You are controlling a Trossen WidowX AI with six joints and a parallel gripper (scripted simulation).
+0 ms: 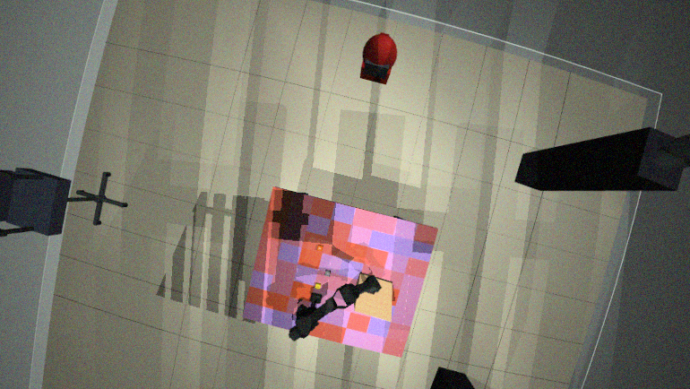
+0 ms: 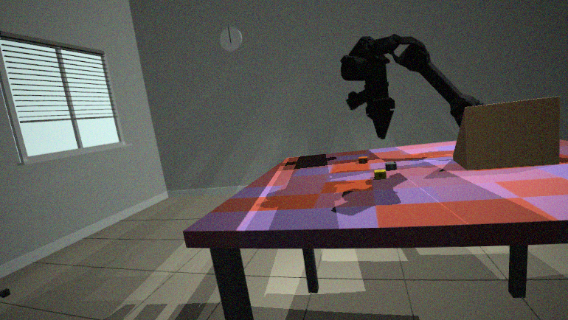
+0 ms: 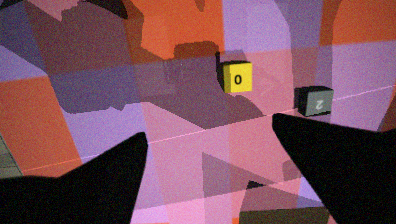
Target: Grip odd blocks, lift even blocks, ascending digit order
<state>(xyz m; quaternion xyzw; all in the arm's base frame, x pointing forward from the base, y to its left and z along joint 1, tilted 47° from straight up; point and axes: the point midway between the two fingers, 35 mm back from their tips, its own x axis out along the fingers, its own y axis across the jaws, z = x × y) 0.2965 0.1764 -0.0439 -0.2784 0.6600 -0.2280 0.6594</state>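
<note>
A yellow block [image 1: 317,286] [image 2: 380,174] [image 3: 238,77] showing 0 stands on the patchwork table [image 1: 415,289] [image 2: 417,214]. A grey block [image 1: 327,272] [image 2: 391,165] [image 3: 318,102] showing 2 stands close by it, lower right in the wrist view. An orange block [image 1: 319,247] [image 2: 362,159] stands farther off; it is outside the wrist view and its digit cannot be read. My gripper [image 2: 382,137] [image 3: 209,129] is open and empty, high above the table. In the wrist view both visible blocks lie beyond the fingertips, the grey one near the right tip.
A tan slanted box [image 1: 379,304] [image 2: 513,133] stands on the table near the arm's base. A dark patch [image 1: 290,217] [image 2: 310,161] lies across the table's far corner. Shadows of the arm fall across the tabletop around the yellow block.
</note>
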